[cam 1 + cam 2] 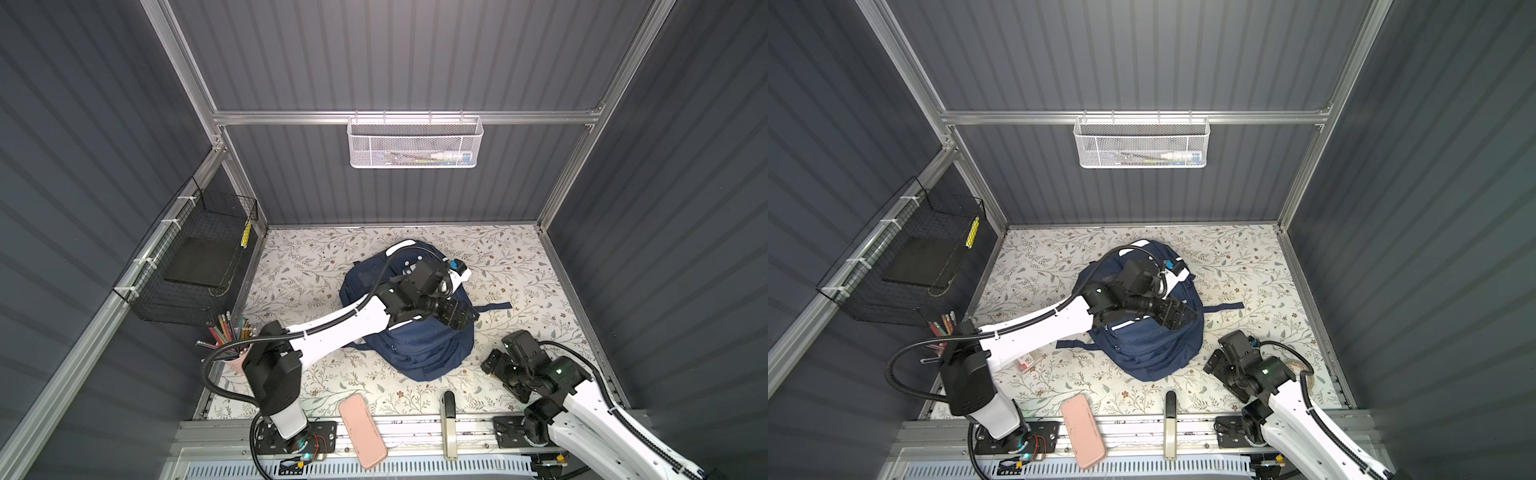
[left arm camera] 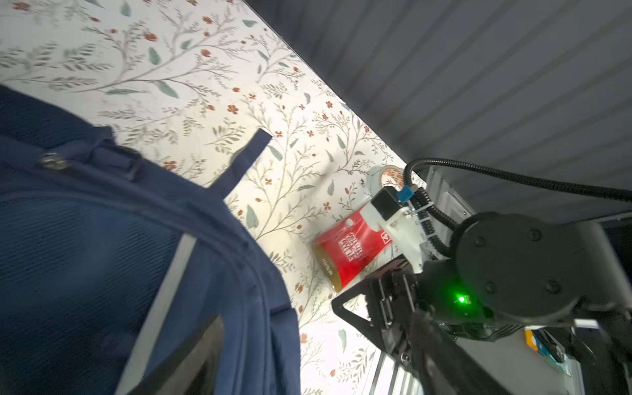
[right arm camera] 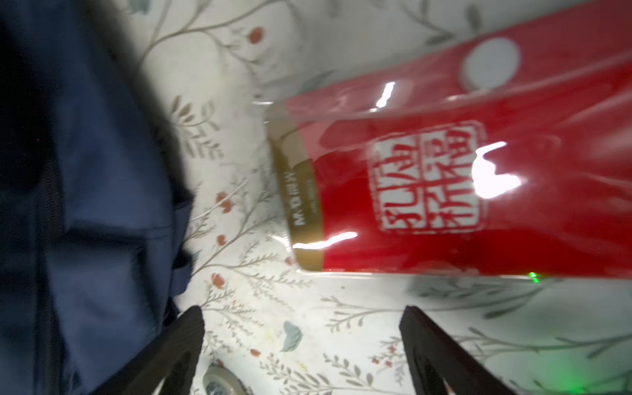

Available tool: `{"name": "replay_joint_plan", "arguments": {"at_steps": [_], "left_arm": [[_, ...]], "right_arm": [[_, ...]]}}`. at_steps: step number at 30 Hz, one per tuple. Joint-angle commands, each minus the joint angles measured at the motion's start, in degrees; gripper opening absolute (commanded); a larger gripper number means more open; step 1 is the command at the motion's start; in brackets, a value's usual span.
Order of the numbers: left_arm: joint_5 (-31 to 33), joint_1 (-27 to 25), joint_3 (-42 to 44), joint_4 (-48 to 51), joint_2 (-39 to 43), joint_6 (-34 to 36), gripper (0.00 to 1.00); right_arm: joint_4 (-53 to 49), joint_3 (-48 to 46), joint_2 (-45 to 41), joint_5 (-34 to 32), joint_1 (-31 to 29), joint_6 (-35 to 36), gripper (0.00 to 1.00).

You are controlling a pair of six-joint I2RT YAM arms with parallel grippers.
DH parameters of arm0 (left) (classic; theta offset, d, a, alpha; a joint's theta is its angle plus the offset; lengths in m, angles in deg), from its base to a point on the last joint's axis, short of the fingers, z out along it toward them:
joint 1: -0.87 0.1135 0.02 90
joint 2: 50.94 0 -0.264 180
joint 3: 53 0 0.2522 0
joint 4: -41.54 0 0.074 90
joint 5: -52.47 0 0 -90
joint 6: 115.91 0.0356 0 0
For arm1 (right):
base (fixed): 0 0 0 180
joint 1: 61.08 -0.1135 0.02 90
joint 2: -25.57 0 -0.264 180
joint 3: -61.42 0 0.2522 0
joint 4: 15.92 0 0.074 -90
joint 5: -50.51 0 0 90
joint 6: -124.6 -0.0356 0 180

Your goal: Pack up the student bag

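Observation:
The student bag [image 1: 419, 353] [image 1: 1142, 353], navy blue, lies flat in the middle of the floral floor. My left arm reaches across it. The left gripper [image 1: 463, 320] [image 1: 1179, 318] hovers over its right edge, open, with the bag's side [image 2: 85, 239] and bare floor between the fingers [image 2: 191, 359]. My right gripper [image 1: 490, 368] [image 1: 1210, 365] is low beside the bag's right side [image 3: 85, 171]. It is open and empty [image 3: 304, 328]. Just beyond its fingertips [image 3: 184, 342] lies a red packet [image 3: 478, 171] [image 2: 349, 253] in clear wrap.
A pink case [image 1: 362, 432] and a slim beige and black item [image 1: 449, 419] lie at the front edge. A cup of pencils [image 1: 232, 336] and a black wire basket [image 1: 187, 266] are on the left. A white mesh basket [image 1: 415, 143] hangs at the back. A tape roll [image 2: 386, 174] sits by the right wall.

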Motion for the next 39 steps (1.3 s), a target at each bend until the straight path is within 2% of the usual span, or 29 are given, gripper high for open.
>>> {"name": "replay_joint_plan", "arguments": {"at_steps": [1, 4, 9, 12, 18, 20, 24, 27, 31, 35, 39], "left_arm": [[-3.0, -1.3, -4.4, -1.0, -2.9, -0.1, 0.86], [-4.1, -1.6, -5.2, -1.9, -4.5, -1.2, 0.86], [-4.2, -1.9, -3.9, -3.6, -4.2, -1.7, 0.88], [-3.3, -1.9, -4.1, -3.1, -5.0, -1.6, 0.88], [-3.5, -1.8, -4.7, -3.2, -7.1, -1.6, 0.79], [-4.0, -1.8, -4.7, -4.0, -8.1, -1.9, 0.79], [-4.5, -1.8, -4.6, -4.1, -9.8, -3.0, 0.76], [-3.2, -1.8, -2.8, -5.2, -9.0, -4.0, 0.76], [-3.1, -1.8, -2.5, -5.5, -8.8, -5.1, 0.76], [-3.2, -1.8, -2.8, -5.5, -8.8, -6.4, 0.76], [-2.5, -1.8, -2.5, -5.5, -8.1, -7.0, 0.76]], "right_arm": [[-1.8, -1.9, -1.0, 1.5, 2.8, -1.2, 0.92], [-1.6, -2.2, -1.2, 1.4, 4.5, -1.5, 0.94], [-2.8, 0.6, 0.0, -4.4, 7.5, 0.0, 0.96], [-1.4, 2.3, 5.1, -5.8, 10.5, 4.3, 0.96], [3.4, 8.3, 15.9, -12.0, 11.1, 11.1, 0.98], [7.0, 10.1, 19.9, -11.7, 11.2, 15.3, 0.98], [11.5, 13.5, 29.5, -3.2, 12.6, 21.1, 0.98], [13.1, 12.4, 27.3, -1.2, 13.0, 18.2, 0.98], [4.4, 11.7, 21.1, -3.4, 13.9, 14.6, 0.99], [-1.7, 9.1, 19.0, 0.5, 16.5, 14.9, 0.99], [-2.0, 5.5, 14.4, 3.3, 17.8, 12.7, 0.99]]}}
